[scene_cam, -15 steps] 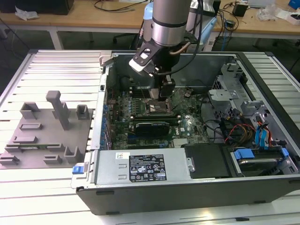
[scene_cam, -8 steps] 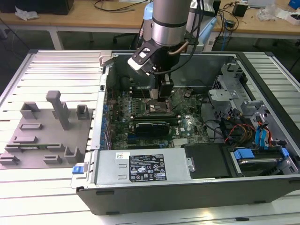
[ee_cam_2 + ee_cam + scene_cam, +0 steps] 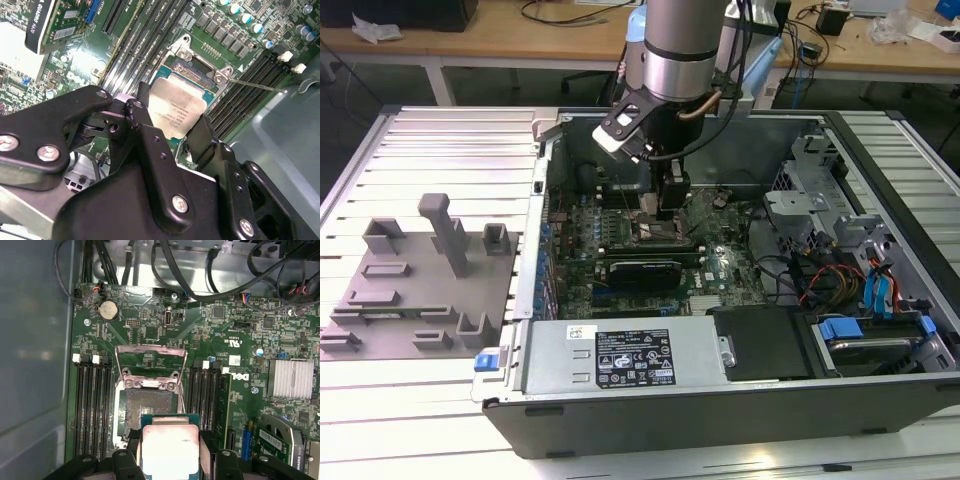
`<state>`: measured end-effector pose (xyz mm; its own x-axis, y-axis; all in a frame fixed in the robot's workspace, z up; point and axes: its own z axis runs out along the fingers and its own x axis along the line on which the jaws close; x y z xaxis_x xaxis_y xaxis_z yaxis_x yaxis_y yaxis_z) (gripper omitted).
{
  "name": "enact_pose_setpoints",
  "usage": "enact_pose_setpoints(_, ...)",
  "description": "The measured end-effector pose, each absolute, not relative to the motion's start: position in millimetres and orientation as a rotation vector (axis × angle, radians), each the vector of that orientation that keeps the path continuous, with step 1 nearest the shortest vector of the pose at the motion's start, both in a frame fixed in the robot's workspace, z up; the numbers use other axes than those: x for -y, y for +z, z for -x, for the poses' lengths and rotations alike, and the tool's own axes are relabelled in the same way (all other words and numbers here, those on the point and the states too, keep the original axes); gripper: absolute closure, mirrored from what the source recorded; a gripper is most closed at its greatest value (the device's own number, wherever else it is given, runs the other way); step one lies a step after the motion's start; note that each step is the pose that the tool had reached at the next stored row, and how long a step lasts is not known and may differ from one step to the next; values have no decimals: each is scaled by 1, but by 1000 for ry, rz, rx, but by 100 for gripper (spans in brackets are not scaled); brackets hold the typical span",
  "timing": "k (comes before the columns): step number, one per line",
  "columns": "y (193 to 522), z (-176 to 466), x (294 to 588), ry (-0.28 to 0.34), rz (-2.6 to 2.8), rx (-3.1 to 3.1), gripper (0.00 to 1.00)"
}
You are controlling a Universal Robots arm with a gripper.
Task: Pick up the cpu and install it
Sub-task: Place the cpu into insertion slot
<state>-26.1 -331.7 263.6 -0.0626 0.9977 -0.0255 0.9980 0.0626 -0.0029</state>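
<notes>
Two fingers (image 3: 141, 120) of the gripper (image 3: 170, 442) pinch the cpu (image 3: 170, 454) by opposite edges. Its square silvery-white top, green-rimmed, hangs over the open socket (image 3: 150, 402).

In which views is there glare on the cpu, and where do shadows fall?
In the first wrist view the cpu held by the pincer is washed pale by glare; in the second wrist view its top shines softly; in the exterior view the motherboard lies in shadow under the arm.
</notes>
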Motion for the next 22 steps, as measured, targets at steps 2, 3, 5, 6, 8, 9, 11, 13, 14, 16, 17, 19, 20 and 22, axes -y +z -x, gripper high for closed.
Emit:
enact_pose_setpoints(2, 263, 26, 332, -30, -2139, -2278, 45)
enact_pose_setpoints(3, 263, 26, 332, -30, -2139, -2278, 45)
enact_pose_setpoints(5, 263, 26, 332, -30, -2139, -2278, 45)
enact_pose_setpoints(6, 262, 26, 332, -30, -2139, -2278, 45)
enact_pose_setpoints(8, 261, 26, 332, -30, -2139, -2278, 45)
enact_pose_setpoints(9, 261, 26, 332, -30, -2139, -2278, 45)
enact_pose_setpoints(11, 260, 26, 332, -30, -2139, -2278, 45)
enact_pose_setpoints(13, 259, 26, 332, -30, -2140, -2278, 45)
enact_pose_setpoints(14, 258, 26, 331, -30, -2140, -2278, 45)
enact_pose_setpoints(16, 257, 26, 330, -30, -2140, -2278, 45)
enact_pose_setpoints(17, 257, 26, 330, -30, -2139, -2278, 45)
enact_pose_setpoints(19, 254, 26, 327, -30, -2140, -2278, 45)
enact_pose_setpoints(20, 252, 26, 327, -30, -2139, -2278, 45)
enact_pose_setpoints(22, 248, 26, 326, -30, -2139, -2278, 45)
